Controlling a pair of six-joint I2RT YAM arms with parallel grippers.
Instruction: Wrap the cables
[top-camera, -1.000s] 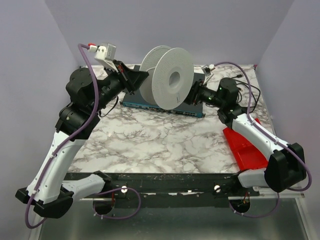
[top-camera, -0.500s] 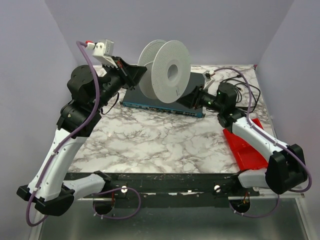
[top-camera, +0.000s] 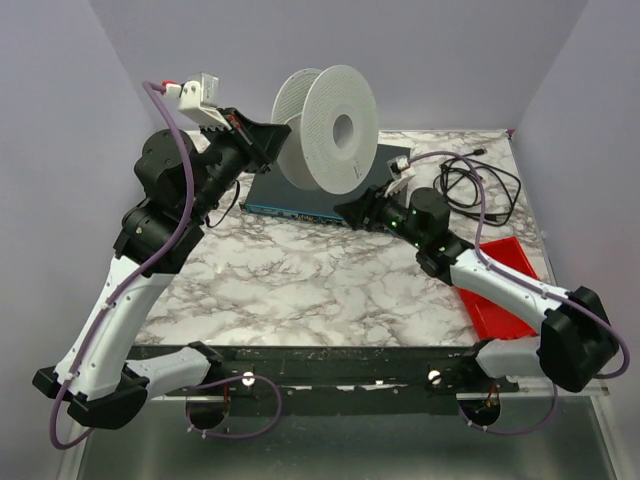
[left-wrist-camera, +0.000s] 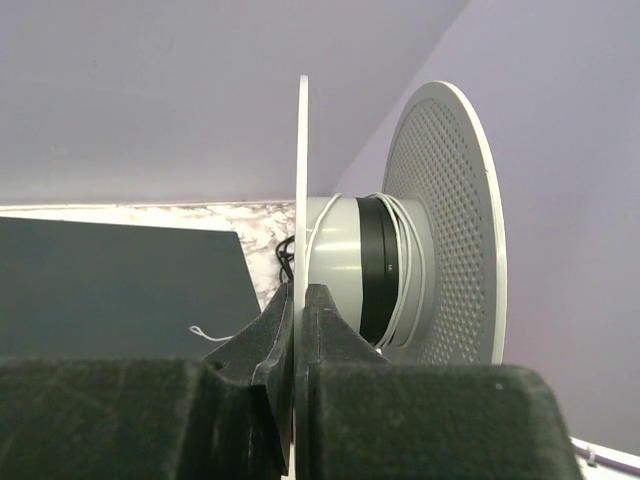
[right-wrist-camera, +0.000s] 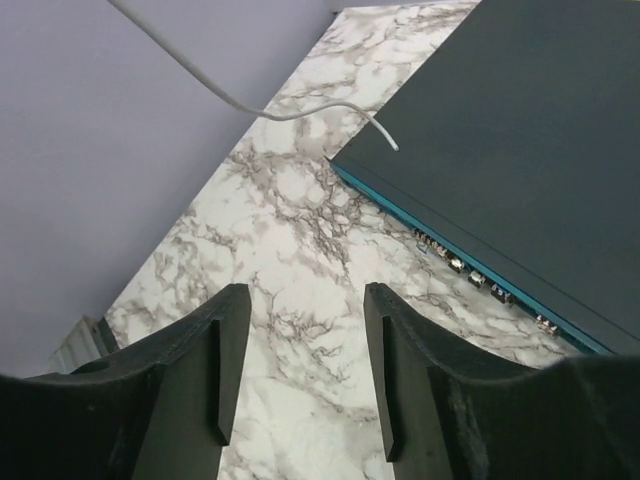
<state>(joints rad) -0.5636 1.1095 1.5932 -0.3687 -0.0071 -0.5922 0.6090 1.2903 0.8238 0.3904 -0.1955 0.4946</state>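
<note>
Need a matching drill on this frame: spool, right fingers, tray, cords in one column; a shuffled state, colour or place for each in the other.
Column A
1. spool
2. right fingers
3. tray
4. cords

Column B
a. coiled, far right
b. red
c. clamped by its flange in the left fingers
d. open, nothing between them

Pairs: 1-c, 2-d, 3-b, 4-a
</note>
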